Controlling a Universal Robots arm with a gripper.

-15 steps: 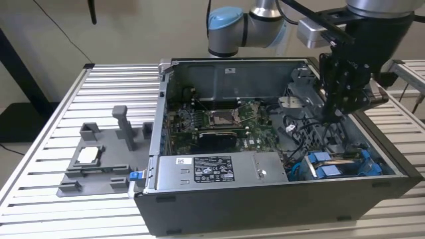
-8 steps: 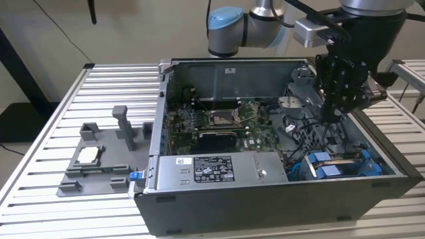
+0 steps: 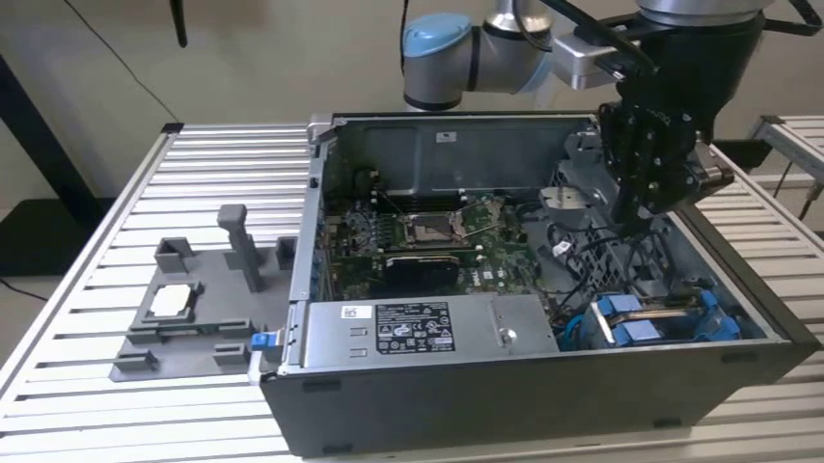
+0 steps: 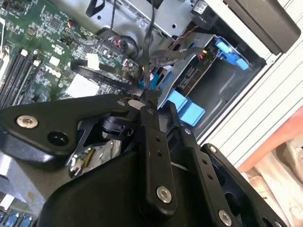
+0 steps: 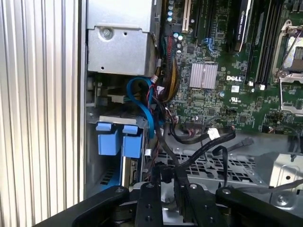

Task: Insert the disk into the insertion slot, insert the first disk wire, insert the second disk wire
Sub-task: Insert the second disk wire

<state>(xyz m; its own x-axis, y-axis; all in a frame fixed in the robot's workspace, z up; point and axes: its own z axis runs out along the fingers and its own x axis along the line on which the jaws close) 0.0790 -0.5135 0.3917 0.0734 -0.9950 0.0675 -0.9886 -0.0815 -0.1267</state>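
The disk (image 3: 654, 316) lies in the insertion slot (image 3: 582, 333) at the case's front corner, on the exterior view's right, with its blue carrier tabs (image 5: 118, 139) showing. The same tabs (image 4: 185, 107) appear in the second wrist view beside the grey cage wall (image 4: 201, 78). My gripper (image 3: 634, 220) hangs inside the case above the perforated metal plate (image 5: 213, 165), some way back from the disk. Its fingers (image 4: 147, 106) are shut on a thin black wire (image 4: 150, 61), and the wire's small black end (image 5: 165, 173) sits between the fingertips (image 5: 150, 191).
The silver power-supply box (image 3: 412, 333) fills the case's front. The green motherboard (image 3: 425, 241) with its CPU socket lies behind it. A tangle of black, blue and coloured cables (image 5: 161, 104) runs beside the cage. A grey fixture (image 3: 193, 309) stands on the slatted table at the exterior view's left.
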